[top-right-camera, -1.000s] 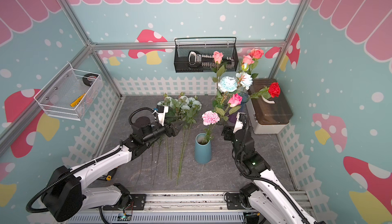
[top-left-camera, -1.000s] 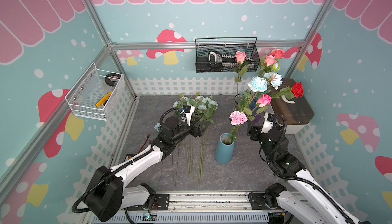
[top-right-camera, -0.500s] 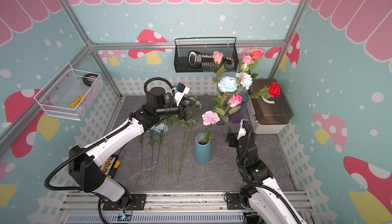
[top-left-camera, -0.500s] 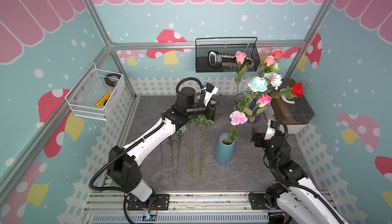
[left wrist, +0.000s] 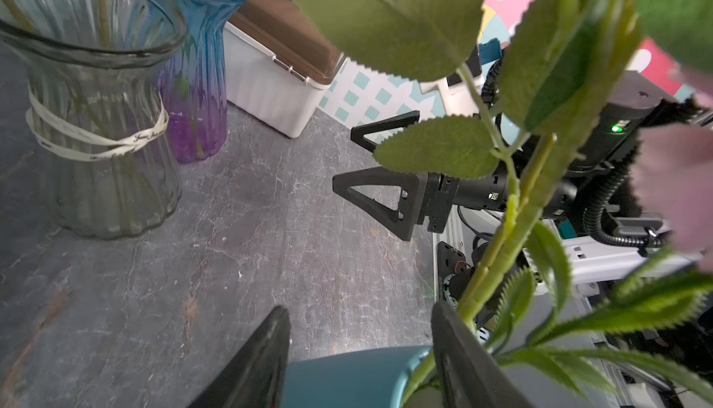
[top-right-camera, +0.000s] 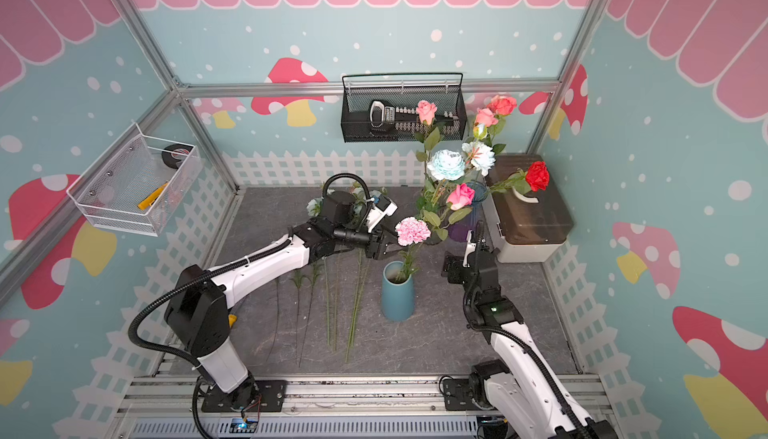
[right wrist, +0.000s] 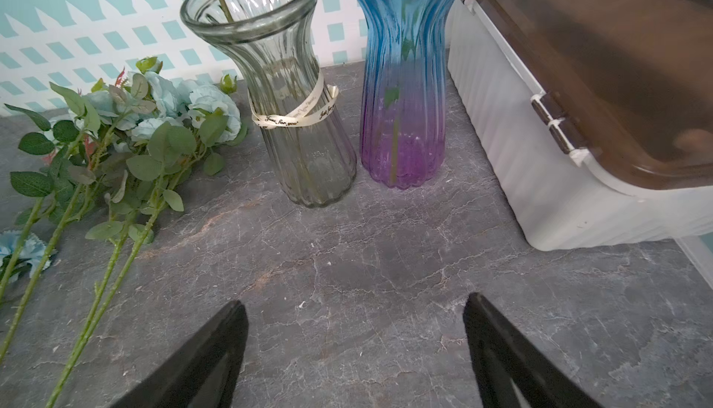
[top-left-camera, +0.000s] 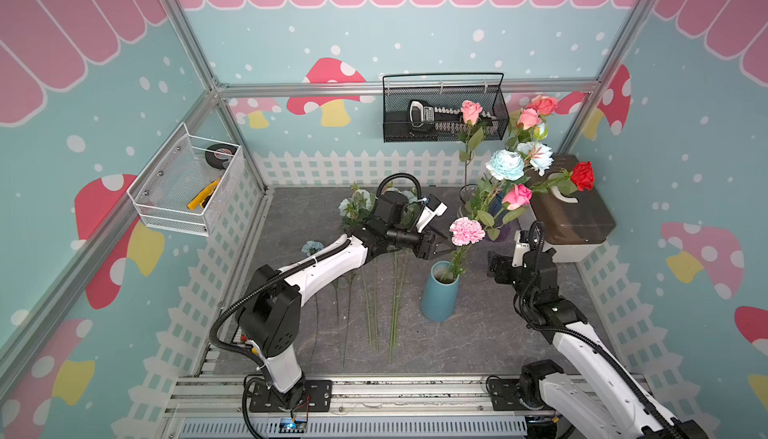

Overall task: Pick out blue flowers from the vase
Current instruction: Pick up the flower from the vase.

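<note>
Grey stone tabletop [top-left-camera: 457, 341]: blue flowers [right wrist: 166, 116] lie side by side, stems running toward the arm bases, heads toward the fence [top-left-camera: 332, 167]. Two blue blooms [top-left-camera: 505, 165] stand upright among the roses [top-left-camera: 517, 196]. I see my left gripper [left wrist: 359, 309] half-open at the stem of the pink carnation [top-left-camera: 467, 231], and my right gripper [right wrist: 353, 300] spread wide.

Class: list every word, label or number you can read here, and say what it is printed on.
"Just for you": on the cream ribbon round the clear glass vase.
Label on the black tool in the wire basket: too small to read.
Tape roll label: likewise.
</note>
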Robot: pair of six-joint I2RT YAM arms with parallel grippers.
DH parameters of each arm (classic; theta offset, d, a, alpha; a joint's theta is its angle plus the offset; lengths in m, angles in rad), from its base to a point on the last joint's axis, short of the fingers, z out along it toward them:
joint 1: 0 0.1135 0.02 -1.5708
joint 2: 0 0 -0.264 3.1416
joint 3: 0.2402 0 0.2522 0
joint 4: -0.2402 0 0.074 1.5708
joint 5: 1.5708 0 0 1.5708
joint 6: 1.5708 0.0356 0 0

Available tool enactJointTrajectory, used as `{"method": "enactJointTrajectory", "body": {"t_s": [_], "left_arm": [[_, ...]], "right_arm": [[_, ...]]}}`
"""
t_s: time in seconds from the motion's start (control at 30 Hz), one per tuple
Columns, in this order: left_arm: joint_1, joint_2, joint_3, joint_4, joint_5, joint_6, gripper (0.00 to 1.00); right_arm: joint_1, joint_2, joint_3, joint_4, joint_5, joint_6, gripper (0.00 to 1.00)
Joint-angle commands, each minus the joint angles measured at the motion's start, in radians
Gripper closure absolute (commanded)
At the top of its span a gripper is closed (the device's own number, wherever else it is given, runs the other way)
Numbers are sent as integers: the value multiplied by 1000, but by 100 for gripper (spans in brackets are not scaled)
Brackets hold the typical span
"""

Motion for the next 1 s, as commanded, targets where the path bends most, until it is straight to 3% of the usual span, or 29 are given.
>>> {"method": "enactJointTrajectory", "body": {"t_s": [0.0,0.43,0.97], "left_arm": [[-21,16,58,22,33,2,47],[-26,-65,-16,28,-12,8,48],[-37,-87,-50,116,36,-47,48]], "right_arm": [[-7,-13,-4,35,-27,12,13],[-7,47,9,52,-62,15,14],[-7,56,3,60,-79,20,15]]}}
